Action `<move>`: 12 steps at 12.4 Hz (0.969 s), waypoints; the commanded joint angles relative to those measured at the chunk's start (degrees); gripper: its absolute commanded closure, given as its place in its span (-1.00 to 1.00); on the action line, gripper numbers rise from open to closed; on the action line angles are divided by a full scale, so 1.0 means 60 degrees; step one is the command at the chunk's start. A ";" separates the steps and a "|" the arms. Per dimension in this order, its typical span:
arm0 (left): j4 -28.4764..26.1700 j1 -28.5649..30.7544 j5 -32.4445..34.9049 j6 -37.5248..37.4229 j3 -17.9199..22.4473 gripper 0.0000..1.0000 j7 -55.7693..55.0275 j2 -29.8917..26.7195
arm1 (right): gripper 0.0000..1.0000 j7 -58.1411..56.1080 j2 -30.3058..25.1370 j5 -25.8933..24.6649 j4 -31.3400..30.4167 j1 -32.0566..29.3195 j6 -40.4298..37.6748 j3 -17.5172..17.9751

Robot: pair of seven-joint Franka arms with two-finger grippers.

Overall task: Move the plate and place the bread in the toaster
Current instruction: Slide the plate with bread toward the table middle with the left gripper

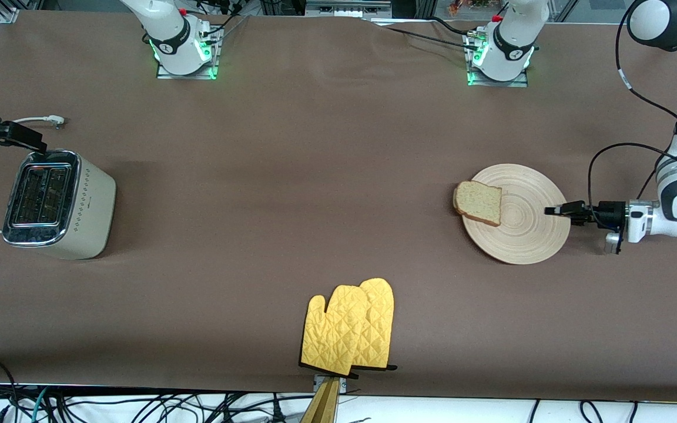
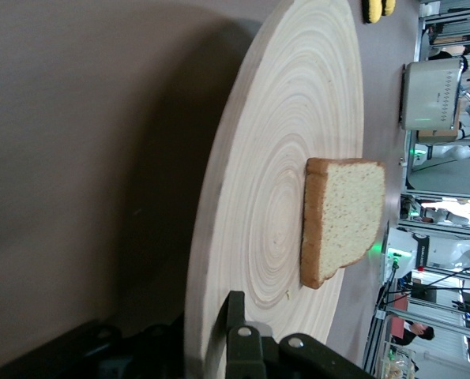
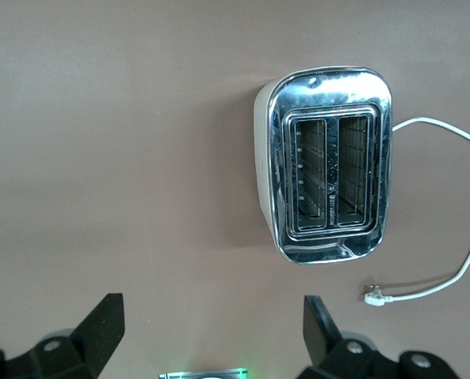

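Note:
The pale-wood plate (image 1: pixel 526 229) lies toward the left arm's end of the table. The bread (image 1: pixel 479 202) lies on it at the rim toward the right arm's end, overhanging a little. My left gripper (image 1: pixel 553 210) is shut on the plate's rim, one finger (image 2: pixel 235 316) on top of the plate (image 2: pixel 282 158) and the other hidden beneath. The bread (image 2: pixel 345 217) lies apart from that finger. The cream toaster (image 1: pixel 59 202) stands at the right arm's end, both slots empty. My right gripper (image 1: pixel 27 141) hovers open and empty beside the toaster (image 3: pixel 329 185); it also shows in the right wrist view (image 3: pixel 211 308).
Two yellow oven mitts (image 1: pixel 350 326) lie at the table edge nearest the front camera. The toaster's white cord (image 1: pixel 39 120) trails on the table, its plug (image 3: pixel 374 298) loose. A brown cloth covers the table.

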 commanded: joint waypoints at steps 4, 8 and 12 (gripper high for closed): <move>0.0177 -0.0284 -0.1119 -0.0290 -0.1224 1.00 -0.2170 0.0039 | -1.00 -0.0114 0.0035 0.0063 0.0155 -0.0033 -0.0065 0.0025; 0.0105 -0.1408 -0.2523 -0.0247 -0.1372 1.00 -0.3065 -0.0063 | -1.00 -0.0114 0.0035 0.0063 0.0154 -0.0033 -0.0080 0.0010; -0.0188 -0.3618 -0.4310 0.0774 -0.0847 1.00 -0.3096 -0.0662 | -1.00 -0.0129 0.0035 0.0049 0.0154 -0.0062 -0.0095 -0.0004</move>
